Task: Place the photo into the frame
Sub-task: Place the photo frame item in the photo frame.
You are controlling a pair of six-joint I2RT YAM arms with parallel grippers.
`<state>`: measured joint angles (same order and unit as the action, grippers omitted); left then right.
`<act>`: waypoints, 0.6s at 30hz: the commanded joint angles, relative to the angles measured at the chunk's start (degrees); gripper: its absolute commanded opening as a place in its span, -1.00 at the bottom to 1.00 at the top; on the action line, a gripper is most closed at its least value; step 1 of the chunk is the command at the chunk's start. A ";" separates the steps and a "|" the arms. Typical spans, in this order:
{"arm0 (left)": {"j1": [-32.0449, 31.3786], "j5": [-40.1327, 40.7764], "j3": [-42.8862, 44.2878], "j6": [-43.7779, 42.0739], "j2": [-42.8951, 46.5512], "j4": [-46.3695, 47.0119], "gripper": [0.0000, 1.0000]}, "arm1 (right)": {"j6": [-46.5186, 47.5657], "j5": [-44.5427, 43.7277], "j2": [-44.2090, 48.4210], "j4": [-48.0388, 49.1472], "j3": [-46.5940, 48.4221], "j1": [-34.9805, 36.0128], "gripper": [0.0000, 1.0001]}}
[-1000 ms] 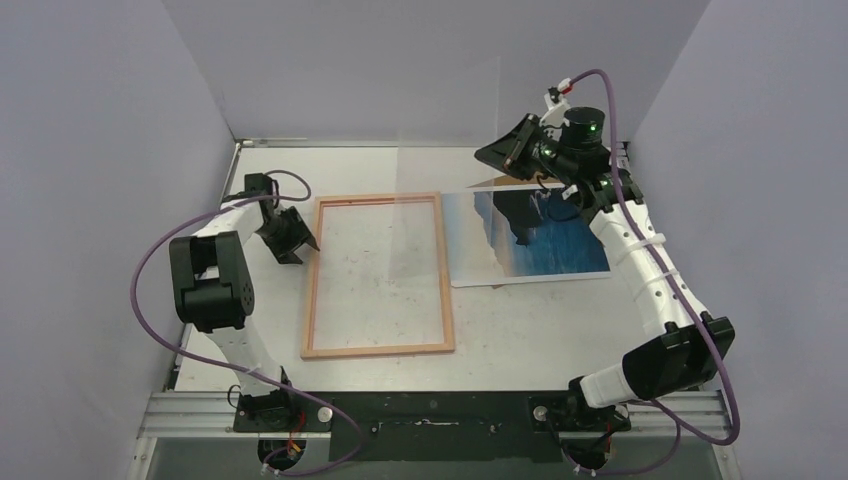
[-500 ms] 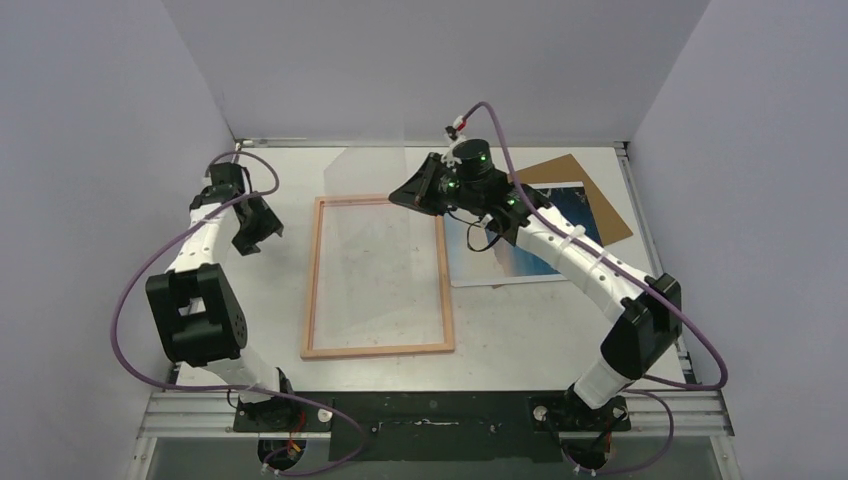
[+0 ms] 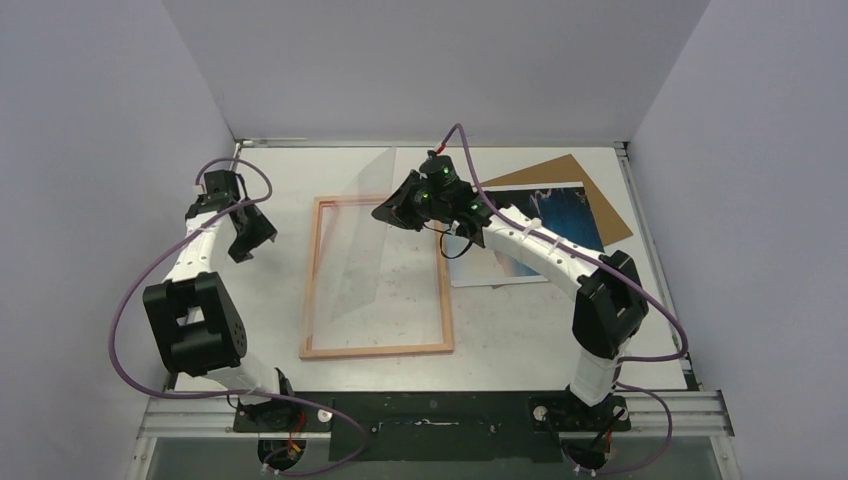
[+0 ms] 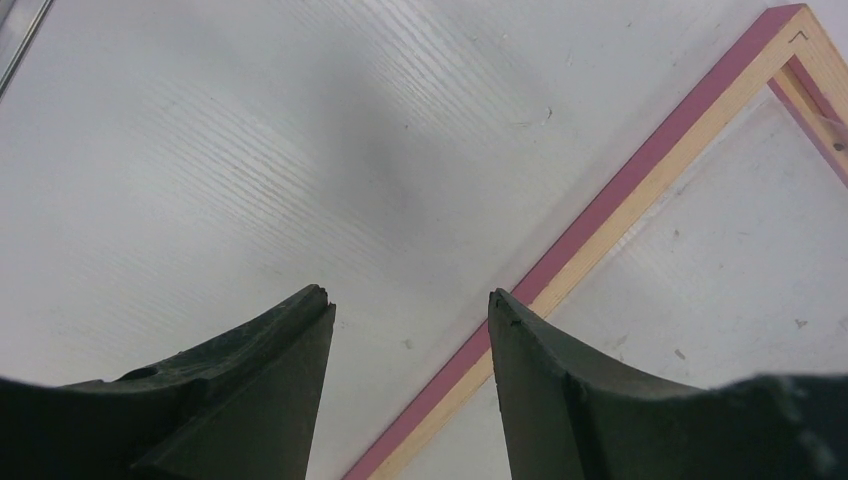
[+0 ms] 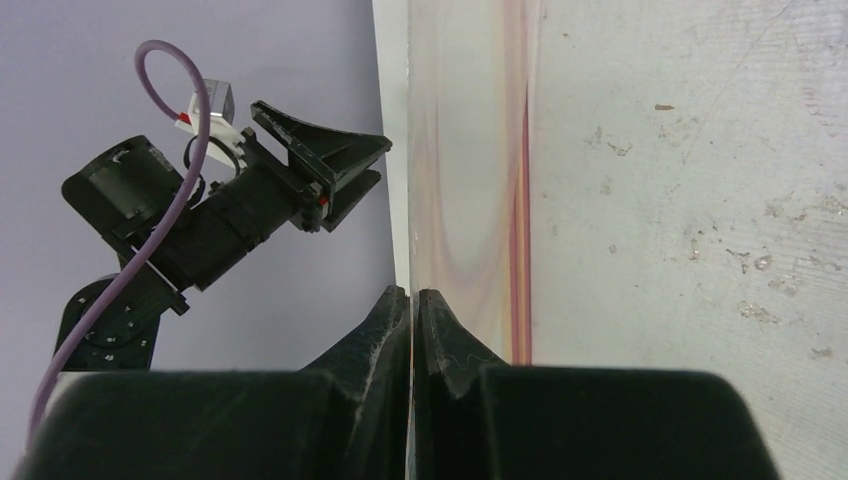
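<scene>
The right gripper (image 5: 412,292), fingers pressed on one edge of the clear transparent sheet (image 3: 360,240), holds it tilted over the pink-and-tan thin wooden frame (image 3: 310,290), likely to seat it first. The left gripper (image 4: 410,300) hovers spread beside the frame's left rail, perhaps to steady it. The sea-and-mountain paper photo (image 3: 565,215) lies face up on brown cardboard (image 3: 560,170), right of the frame

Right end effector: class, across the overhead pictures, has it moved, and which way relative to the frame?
Yes. The right end effector moved left, from right of the frame to above its far rail, gripping the clear sheet.
</scene>
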<state>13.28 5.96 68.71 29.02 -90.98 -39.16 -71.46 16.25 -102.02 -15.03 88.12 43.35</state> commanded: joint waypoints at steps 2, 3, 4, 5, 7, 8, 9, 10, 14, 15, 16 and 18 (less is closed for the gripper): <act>0.74 -1.62 -1.16 0.31 -0.07 2.38 0.13 | -0.23 -0.73 0.68 6.12 -0.48 0.86 -1.00; 0.70 -2.36 -1.51 0.18 -0.15 2.67 0.13 | 1.04 -0.27 0.72 6.78 -0.95 0.86 -1.00; 0.70 -3.34 -1.81 0.04 -0.32 2.94 0.13 | 2.16 -0.04 0.93 6.88 -1.27 0.86 -1.00; 0.72 -4.26 -1.90 -0.23 -0.60 3.04 0.13 | 3.07 0.00 1.20 7.01 -1.59 0.86 -1.00; 0.69 -5.79 -1.91 -0.50 -1.30 3.13 0.14 | 4.49 -0.03 1.89 7.64 -2.77 0.86 -1.00; 0.70 -5.94 -1.83 -0.46 -1.69 3.17 0.14 | 5.10 -0.07 2.10 7.75 -3.17 0.86 -1.00; 0.70 -7.47 -1.80 -0.54 -2.02 3.20 0.14 | 5.77 0.11 2.29 8.11 -3.47 0.87 -1.00; 0.67 -8.09 -1.80 -0.62 -2.34 3.21 0.14 | 6.52 0.25 2.41 8.17 -3.56 0.81 -1.00; 0.70 -9.62 -1.87 -0.58 -2.86 3.27 0.14 | 7.98 -0.30 2.96 8.10 -4.40 0.77 -1.00; 0.66 -9.95 -1.98 -0.55 -2.95 3.29 0.14 | 8.67 -0.46 3.01 8.22 -4.77 0.69 -1.00; 0.67 -10.45 -2.07 -0.60 -3.09 3.44 0.14 | 9.50 -0.79 3.16 8.52 -5.43 0.60 -1.00; 0.70 -11.34 -2.29 -0.67 -3.36 3.56 0.14 | 10.41 -1.64 3.73 9.39 -7.04 0.24 -1.00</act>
<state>13.61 -2.39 66.48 29.08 -93.82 -38.28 -64.40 15.92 -101.93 -10.48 83.20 43.92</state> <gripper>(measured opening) 0.567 0.031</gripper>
